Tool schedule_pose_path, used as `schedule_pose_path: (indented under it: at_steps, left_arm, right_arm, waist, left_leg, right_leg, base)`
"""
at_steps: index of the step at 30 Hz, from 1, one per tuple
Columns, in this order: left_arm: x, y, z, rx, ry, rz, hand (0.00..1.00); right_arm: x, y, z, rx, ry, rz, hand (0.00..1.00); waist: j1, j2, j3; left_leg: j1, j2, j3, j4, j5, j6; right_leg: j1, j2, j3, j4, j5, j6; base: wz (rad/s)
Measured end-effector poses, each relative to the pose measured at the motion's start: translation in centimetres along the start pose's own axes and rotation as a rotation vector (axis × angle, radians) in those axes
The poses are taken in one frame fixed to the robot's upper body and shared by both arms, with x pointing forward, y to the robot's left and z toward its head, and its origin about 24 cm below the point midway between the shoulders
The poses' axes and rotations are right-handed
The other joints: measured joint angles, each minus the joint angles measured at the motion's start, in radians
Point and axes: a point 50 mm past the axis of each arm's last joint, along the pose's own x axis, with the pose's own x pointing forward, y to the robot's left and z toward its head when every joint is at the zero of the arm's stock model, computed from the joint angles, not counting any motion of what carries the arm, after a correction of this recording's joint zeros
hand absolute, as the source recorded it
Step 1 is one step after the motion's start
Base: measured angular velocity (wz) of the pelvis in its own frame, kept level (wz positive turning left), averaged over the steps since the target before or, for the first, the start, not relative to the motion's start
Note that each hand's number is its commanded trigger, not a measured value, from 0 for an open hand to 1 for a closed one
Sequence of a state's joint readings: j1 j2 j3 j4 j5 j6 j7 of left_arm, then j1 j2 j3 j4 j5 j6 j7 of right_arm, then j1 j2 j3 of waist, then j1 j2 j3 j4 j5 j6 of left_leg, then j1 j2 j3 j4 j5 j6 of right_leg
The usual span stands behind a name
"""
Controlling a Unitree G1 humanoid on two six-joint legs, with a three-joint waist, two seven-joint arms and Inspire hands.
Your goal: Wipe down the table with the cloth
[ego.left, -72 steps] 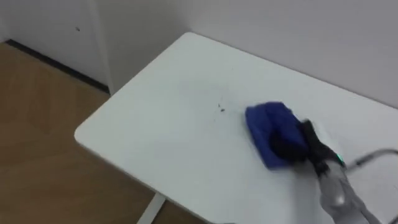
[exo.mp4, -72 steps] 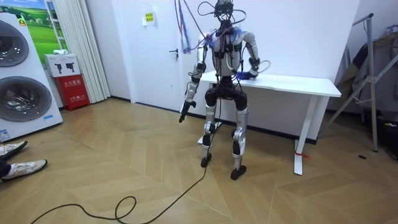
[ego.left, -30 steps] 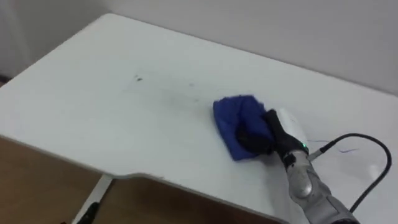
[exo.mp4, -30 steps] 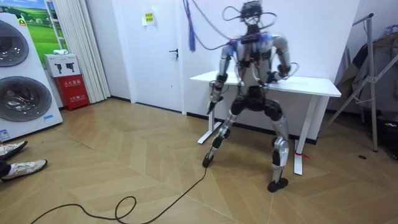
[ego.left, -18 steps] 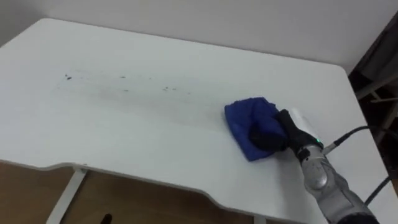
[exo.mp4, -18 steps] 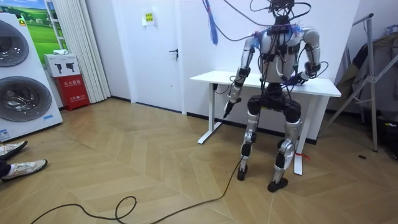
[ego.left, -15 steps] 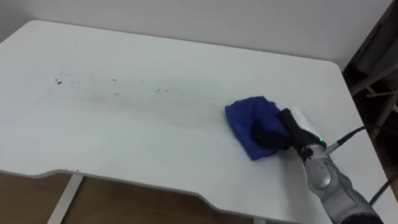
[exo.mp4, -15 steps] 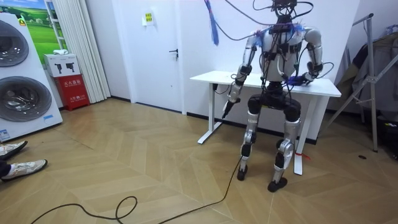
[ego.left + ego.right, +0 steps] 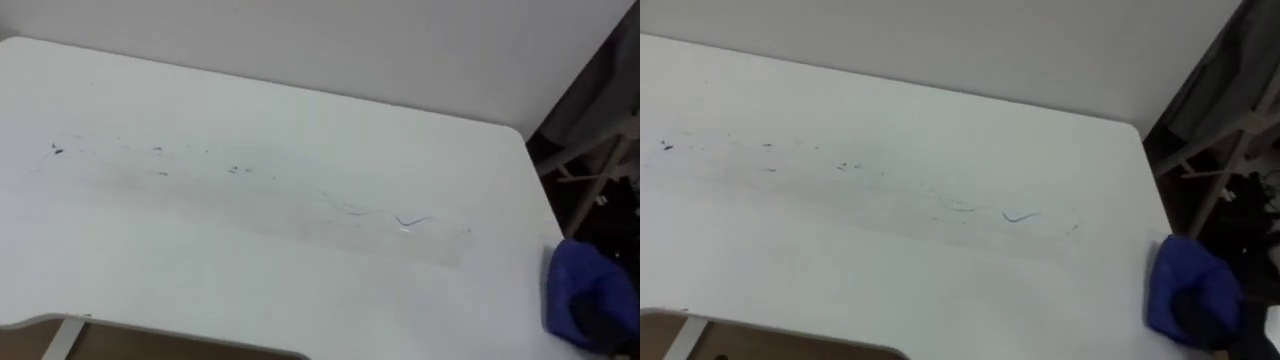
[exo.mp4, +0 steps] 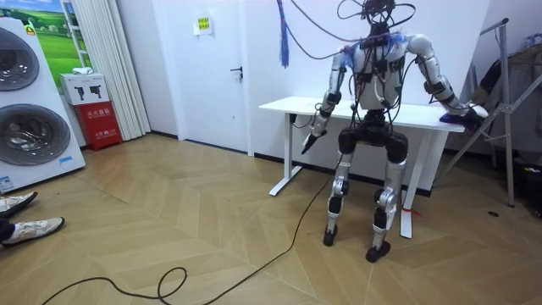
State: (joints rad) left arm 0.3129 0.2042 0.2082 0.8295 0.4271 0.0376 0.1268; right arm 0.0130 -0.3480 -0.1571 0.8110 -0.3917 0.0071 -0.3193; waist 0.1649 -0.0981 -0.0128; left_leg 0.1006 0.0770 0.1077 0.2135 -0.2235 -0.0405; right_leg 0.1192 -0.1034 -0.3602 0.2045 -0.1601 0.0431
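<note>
The blue cloth [image 9: 585, 290], bunched into a thick wad, is held at the tabletop's [image 9: 300, 280] right edge, with the right hand's [image 9: 1205, 318] dark fingers curled into it. Well to the fingers' left, dark specks [image 9: 235, 169] and a faint smear remain, so much wiping is judged outstanding. The left hand [image 10: 308, 142] hangs low; its fingers cannot be read.

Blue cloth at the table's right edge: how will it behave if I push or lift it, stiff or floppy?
The blue cloth looks soft and crumpled against the right hand, so it would likely flop and fold, not slide as a slab. It sits at the table's right edge, so a push rightward may drop it off. Probably light.
</note>
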Motion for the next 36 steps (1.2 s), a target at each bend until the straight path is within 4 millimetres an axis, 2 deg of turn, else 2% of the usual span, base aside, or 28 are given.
schedule_pose_path:
  at_steps: [1,2,3,4,5,6,7,8,9,10,11,12,13,15,16,18,19,21,22,24,26,28,31,34,36]
  left_arm:
    - [0.0,-0.4,0.2,0.007,0.000,-0.012,0.00]
    - [0.1,-1.0,0.5,0.025,-0.004,-0.038,0.00]
    - [0.2,-1.1,1.1,0.030,-0.016,-0.046,0.00]
    - [0.2,-1.4,1.4,0.048,-0.019,-0.064,0.00]
    - [0.3,-1.8,2.3,0.066,-0.043,-0.088,0.00]
    - [0.3,-2.2,3.4,0.079,-0.078,-0.104,0.00]
    - [0.2,-2.3,3.7,0.078,-0.092,-0.109,0.00]
    - [0.0,-2.2,4.1,0.076,-0.116,-0.106,0.00]
    - [-0.2,-2.1,3.6,0.086,-0.109,-0.099,0.00]
    - [-0.3,-2.0,3.0,0.092,-0.090,-0.100,0.00]
    - [-0.6,-2.0,1.6,0.098,-0.040,-0.103,0.00]
    - [-1.1,-2.1,-0.3,0.101,0.020,-0.109,0.00]
    - [-1.3,-2.1,-1.1,0.099,0.044,-0.115,0.00]
    - [-2.1,-2.0,-3.3,0.098,0.104,-0.123,0.00]
    - [-2.2,-1.9,-3.6,0.094,0.112,-0.118,0.00]
    - [-2.1,-0.9,-4.0,0.112,0.117,-0.080,0.00]
    - [-2.0,-0.6,-4.0,0.109,0.117,-0.067,0.00]
    - [-1.5,0.6,-3.7,0.089,0.104,-0.017,0.00]
    - [-1.4,0.9,-3.6,0.085,0.096,-0.004,0.00]
    - [-1.4,1.2,-3.1,0.084,0.072,0.020,0.00]
    - [-1.3,1.1,-2.7,0.086,0.049,0.021,0.00]
    - [-1.3,0.9,-2.4,0.083,0.040,0.015,0.00]
    - [-1.2,-0.3,-1.6,0.083,0.017,-0.021,0.00]
    - [-1.3,-2.1,-1.3,0.091,0.022,-0.067,0.00]
    - [-1.3,-3.0,-1.5,0.106,0.050,-0.103,0.00]
  right_arm:
    - [0.1,0.3,1.7,-0.030,-0.049,0.015,1.00]
    - [0.0,1.5,6.0,-0.107,-0.199,0.056,1.00]
    - [-0.3,2.3,8.4,-0.148,-0.286,0.085,1.00]
    - [-1.6,3.7,13.1,-0.231,-0.472,0.140,1.00]
    - [-3.1,5.1,17.6,-0.300,-0.649,0.180,1.00]
    - [-4.4,6.0,20.8,-0.338,-0.774,0.211,1.00]
    - [-4.9,6.2,21.8,-0.352,-0.814,0.220,1.00]
    - [-5.6,6.3,23.5,-0.374,-0.877,0.235,1.00]
    - [-5.7,6.3,24.0,-0.395,-0.890,0.240,1.00]
    - [-5.6,6.4,23.9,-0.406,-0.883,0.247,1.00]
    - [-5.4,6.6,23.5,-0.418,-0.865,0.258,1.00]
    - [-5.0,7.1,21.7,-0.438,-0.820,0.279,1.00]
    - [-4.7,7.2,20.6,-0.410,-0.790,0.291,1.00]
    - [-4.3,7.2,16.0,-0.270,-0.704,0.294,1.00]
    - [-4.2,7.1,14.7,-0.235,-0.680,0.287,1.00]
    - [-4.4,6.4,10.5,-0.135,-0.604,0.219,1.00]
    - [-4.3,6.1,9.5,-0.120,-0.576,0.201,1.00]
    - [-4.1,4.1,4.6,-0.082,-0.429,0.112,1.00]
    - [-4.1,3.7,3.5,-0.079,-0.395,0.097,1.00]
    - [-3.5,2.2,1.0,-0.054,-0.293,0.042,1.00]
    - [-3.2,1.7,-0.3,-0.049,-0.235,0.019,1.00]
    - [-3.0,1.5,-0.9,-0.050,-0.201,0.016,1.00]
    - [-1.9,1.9,0.4,-0.044,-0.186,0.023,1.00]
    - [-0.8,2.8,3.4,-0.055,-0.180,0.069,1.00]
    - [-0.5,4.2,8.1,-0.114,-0.266,0.155,1.00]
  waist:
    - [0.013,0.005,0.0004]
    - [0.034,0.017,0.0052]
    - [0.042,0.019,0.0067]
    - [0.052,0.020,0.0084]
    - [0.078,0.027,0.0176]
    - [0.092,0.030,0.0240]
    - [0.106,0.030,0.0247]
    - [0.143,0.022,0.0235]
    - [0.164,0.020,0.0280]
    - [0.178,0.018,0.0269]
    - [0.184,0.013,0.0245]
    - [0.183,0.014,0.0261]
    - [0.176,0.015,0.0269]
    - [0.117,0.010,0.0266]
    - [0.107,0.007,0.0259]
    - [0.078,-0.011,0.0217]
    - [0.072,-0.014,0.0217]
    - [0.052,-0.016,0.0156]
    - [0.048,-0.015,0.0132]
    - [0.008,-0.003,0.0064]
    - [-0.004,0.001,0.0035]
    - [-0.005,0.007,0.0001]
    - [-0.008,0.014,-0.0012]
    - [0.020,0.020,-0.0007]
    - [0.070,0.030,0.0031]
  left_leg:
    - [-0.001,0.002,-0.004,-0.001,-0.001,-0.001]
    - [-0.005,0.007,-0.019,-0.002,-0.002,-0.002]
    - [-0.009,0.009,-0.025,-0.002,-0.002,-0.004]
    - [-0.021,0.016,-0.027,-0.003,0.001,-0.012]
    - [-0.026,0.018,-0.038,-0.006,0.005,-0.019]
    - [-0.039,0.015,-0.062,-0.006,0.011,-0.021]
    - [-0.047,0.012,-0.073,-0.006,0.014,-0.021]
    - [-0.063,0.006,-0.101,-0.010,0.025,-0.015]
    - [-0.066,-0.006,-0.135,-0.015,0.033,-0.012]
    - [-0.064,-0.011,-0.146,-0.018,0.037,-0.011]
    - [-0.060,-0.020,-0.156,-0.019,0.038,-0.009]
    - [-0.053,-0.027,-0.156,-0.020,0.037,-0.006]
    - [-0.052,-0.032,-0.156,-0.019,0.039,-0.003]
    - [-0.033,-0.057,-0.149,-0.018,0.046,0.009]
    - [-0.028,-0.064,-0.146,-0.019,0.048,0.013]
    - [-0.014,-0.085,-0.123,-0.026,0.047,0.015]
    - [-0.010,-0.088,-0.120,-0.026,0.047,0.016]
    - [-0.001,-0.092,-0.110,-0.026,0.042,0.025]
    - [0.000,-0.092,-0.106,-0.026,0.040,0.028]
    - [-0.001,-0.090,-0.094,-0.024,0.026,0.047]
    - [-0.001,-0.090,-0.093,-0.023,0.021,0.051]
    - [0.000,-0.088,-0.088,-0.012,0.017,0.051]
    - [-0.002,-0.082,-0.088,0.001,0.017,0.048]
    - [-0.003,-0.070,-0.089,0.011,0.015,0.041]
    - [-0.005,-0.061,-0.102,0.011,0.014,0.041]
  right_leg:
    - [-0.009,0.003,0.000,0.001,0.005,-0.006]
    - [-0.027,0.014,0.002,0.000,0.018,-0.017]
    - [-0.036,0.019,0.003,0.001,0.021,-0.021]
    - [-0.048,0.027,0.004,0.001,0.024,-0.026]
    - [-0.052,0.032,0.003,-0.002,0.025,-0.030]
    - [-0.053,0.033,-0.004,-0.008,0.022,-0.032]
    - [-0.051,0.032,-0.012,-0.014,0.021,-0.031]
    - [-0.051,0.030,-0.026,-0.024,0.014,-0.029]
    - [-0.051,0.023,-0.040,-0.025,0.008,-0.025]
    - [-0.047,0.019,-0.048,-0.025,0.005,-0.021]
    - [-0.034,0.010,-0.063,-0.024,0.001,-0.014]
    - [-0.021,0.002,-0.071,-0.022,-0.003,-0.008]
    - [-0.012,-0.004,-0.074,-0.023,-0.005,-0.005]
    - [0.039,-0.028,-0.083,-0.025,-0.011,0.009]
    - [0.048,-0.035,-0.081,-0.026,-0.015,0.017]
    - [0.067,-0.057,-0.071,-0.035,-0.030,0.041]
    - [0.074,-0.059,-0.072,-0.039,-0.030,0.042]
    - [0.078,-0.062,-0.059,-0.034,-0.027,0.049]
    - [0.078,-0.062,-0.055,-0.035,-0.026,0.051]
    - [0.078,-0.062,-0.052,-0.036,-0.025,0.053]
    - [0.078,-0.062,-0.050,-0.035,-0.020,0.058]
    - [0.080,-0.062,-0.042,-0.035,-0.019,0.057]
    - [0.080,-0.055,-0.036,-0.032,-0.005,0.049]
    - [0.071,-0.038,-0.024,-0.031,0.010,0.032]
    - [0.037,-0.022,-0.013,-0.018,0.021,0.013]
  base:
    - [-0.87]
    - [-0.67]
    - [-0.48]
    - [-0.07]
    - [0.27]
    - [0.41]
    - [0.72]
    - [0.85]
    - [0.85]
    - [0.69]
    - [0.48]
    - [0.47]
    - [0.65]
    - [0.86]
    - [0.62]
    - [0.09]
    - [-0.17]
    - [-0.17]
    - [-0.20]
    - [-0.17]
    - [-0.12]
    - [-0.15]
    - [-0.08]
    - [-0.34]
    - [-0.72]
